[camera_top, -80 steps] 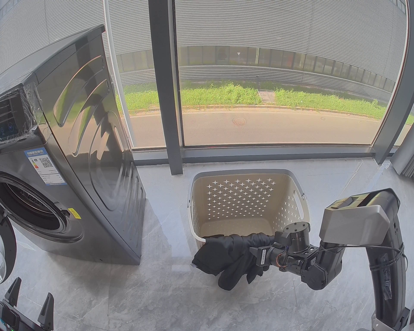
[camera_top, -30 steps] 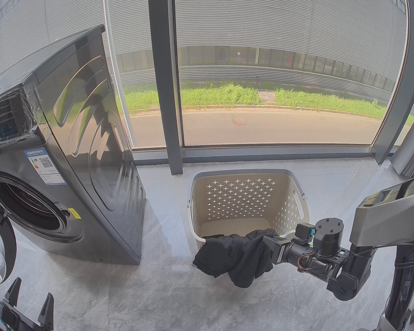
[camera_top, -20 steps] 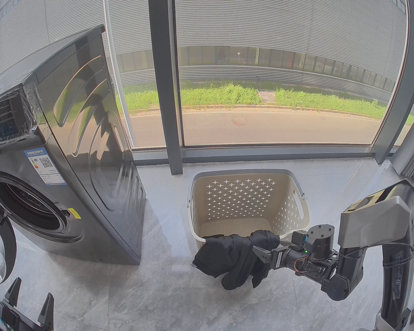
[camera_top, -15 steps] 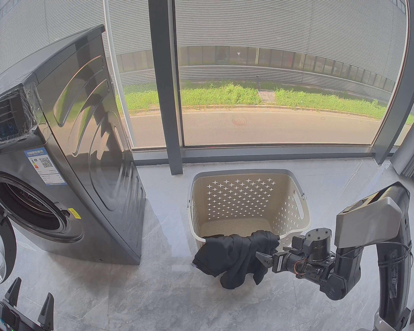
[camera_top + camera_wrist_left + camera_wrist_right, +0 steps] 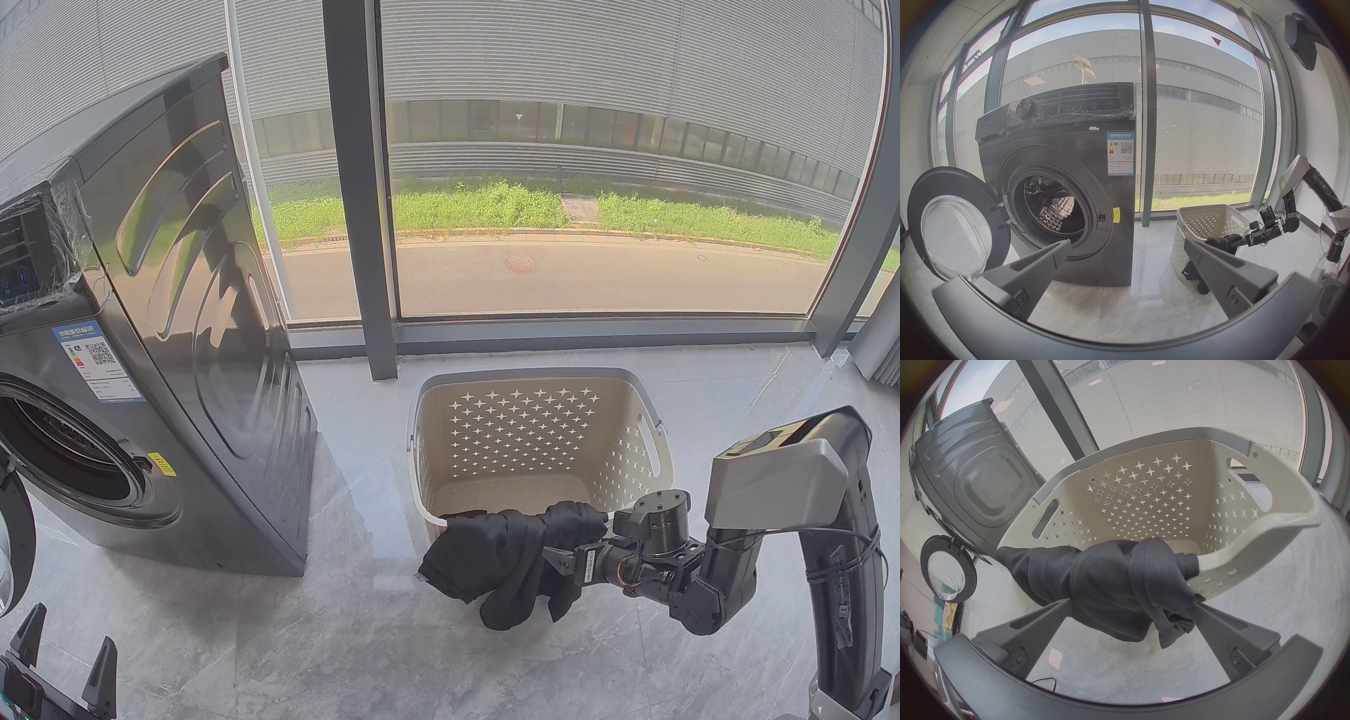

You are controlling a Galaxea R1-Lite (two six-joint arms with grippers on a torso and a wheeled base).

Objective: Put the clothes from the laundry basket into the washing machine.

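Note:
A black garment (image 5: 506, 558) hangs bunched over the near rim of the cream laundry basket (image 5: 534, 375), mostly outside it. My right gripper (image 5: 555, 562) sits low at the garment's right end and is open. In the right wrist view its fingers (image 5: 1223, 632) are spread wide, with the garment (image 5: 1120, 585) hanging between and above them in front of the basket (image 5: 1275, 514). The dark washing machine (image 5: 187, 309) stands to the left with its drum (image 5: 1050, 211) exposed and its door (image 5: 951, 225) swung open. My left gripper (image 5: 61, 656) is open near the floor, facing the drum.
A window wall with a dark pillar (image 5: 361, 187) runs behind the basket. Bare marble floor (image 5: 328, 637) lies between the machine and the basket. The basket interior (image 5: 516, 492) looks bare apart from the draped garment.
The right gripper drew back to the right off the garment, then came left again to its end. The hanging cloth still drapes about as widely over the rim. The left arm stayed put.

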